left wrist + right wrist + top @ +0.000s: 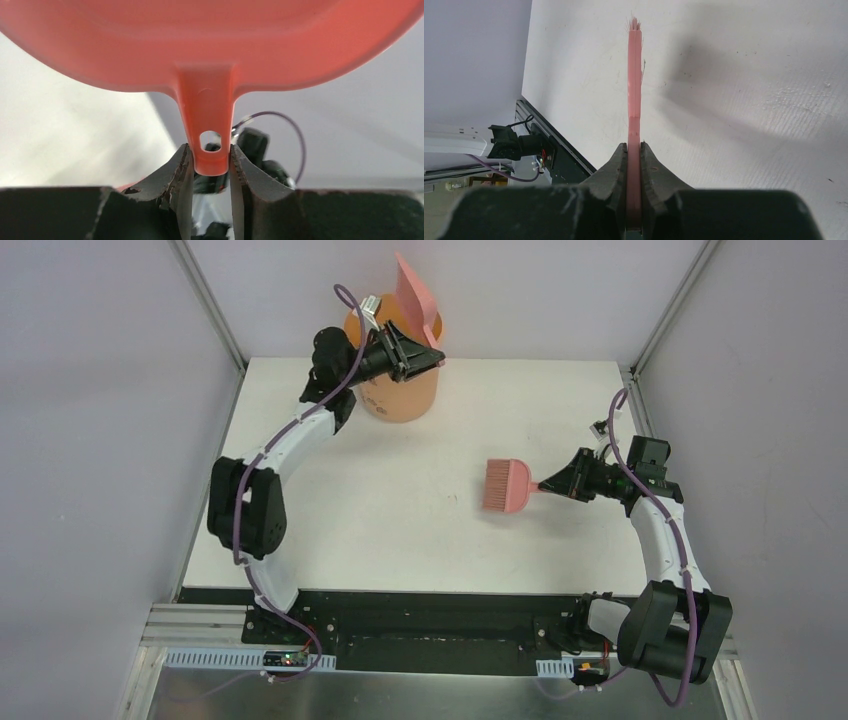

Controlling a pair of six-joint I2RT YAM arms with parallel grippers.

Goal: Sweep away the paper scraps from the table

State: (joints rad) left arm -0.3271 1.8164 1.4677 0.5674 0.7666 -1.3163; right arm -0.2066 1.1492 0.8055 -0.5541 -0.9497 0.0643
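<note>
A: While left gripper (428, 358) holds dustpan (415, 295) tipped above bucket (400, 400), top shows 0 paper scraps on table (400, 530).
B: Left wrist: jaws clamp its handle (207, 115). Right wrist: right gripper (634, 150) pinches brush (634, 75). Dump step, probably; next, level dustpan, lower.

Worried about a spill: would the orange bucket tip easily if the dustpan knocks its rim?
Perhaps. The orange bucket looks like plastic, so likely light. It stands upright on the smooth table, so a rim knock may tip or slide it. The dustpan, clamped in the left end effector, looks rigid.
</note>
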